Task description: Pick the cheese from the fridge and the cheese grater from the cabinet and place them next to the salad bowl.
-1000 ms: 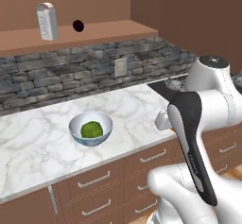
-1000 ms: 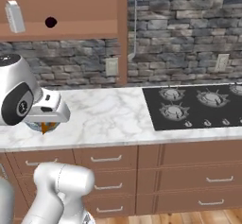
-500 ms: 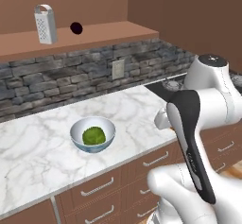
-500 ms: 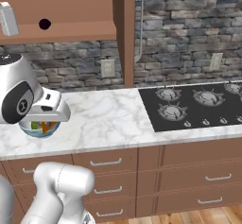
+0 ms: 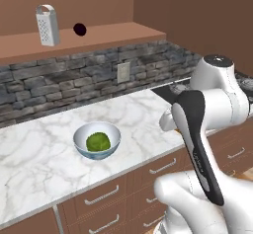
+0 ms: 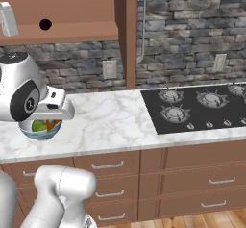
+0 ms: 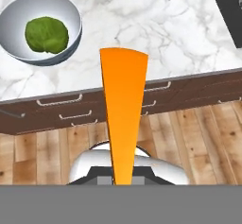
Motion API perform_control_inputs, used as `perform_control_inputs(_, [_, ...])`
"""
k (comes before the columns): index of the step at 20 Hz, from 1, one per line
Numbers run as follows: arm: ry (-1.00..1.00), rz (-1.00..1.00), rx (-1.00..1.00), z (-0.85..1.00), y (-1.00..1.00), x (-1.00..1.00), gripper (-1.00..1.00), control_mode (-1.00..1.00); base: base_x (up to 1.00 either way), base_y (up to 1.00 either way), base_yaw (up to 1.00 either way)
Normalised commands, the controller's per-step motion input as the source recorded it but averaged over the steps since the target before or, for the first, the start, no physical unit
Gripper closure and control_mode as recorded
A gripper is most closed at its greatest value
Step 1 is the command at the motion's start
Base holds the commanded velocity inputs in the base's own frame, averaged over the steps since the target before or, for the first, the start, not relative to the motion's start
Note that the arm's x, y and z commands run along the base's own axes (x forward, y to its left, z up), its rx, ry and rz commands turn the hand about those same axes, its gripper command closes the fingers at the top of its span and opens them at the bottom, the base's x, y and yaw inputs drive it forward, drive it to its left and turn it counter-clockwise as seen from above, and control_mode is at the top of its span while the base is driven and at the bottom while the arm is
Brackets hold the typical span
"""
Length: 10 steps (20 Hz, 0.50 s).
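The base has driven on: the salad bowl (image 5: 97,140) sits a little lower in the left base view than a while ago. The hand stays clamped on the cheese (image 7: 123,114) in front of the bench (image 7: 156,24).

Cheese (image 7: 122,119): narrow end runs under the picture's bottom band; finger contact hidden.
Gripper: largely concealed behind the arm in the left base view.
Bowl (image 6: 40,130): upper part covered by the arm in the right base view; an orange sliver at the bowl, too small to identify.
Grater (image 6: 8,20): cut by the left edge in the right base view.
Dark ball (image 5: 79,29), right of the grater: too small to identify.
Hob (image 6: 202,107), right of the bowl: cut by the right edge.
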Motion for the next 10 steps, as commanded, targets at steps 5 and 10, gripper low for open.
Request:
perform_control_inputs(5, [0.05, 0.14, -0.01, -0.17, -0.01, 0.6, 1.0, -1.0, 0.0, 0.0, 0.0])
perform_control_inputs(10, [0.22, 0.11, -0.1, -0.35, 0.0, 0.86, 1.0, -1.0, 0.0, 0.0, 0.0])
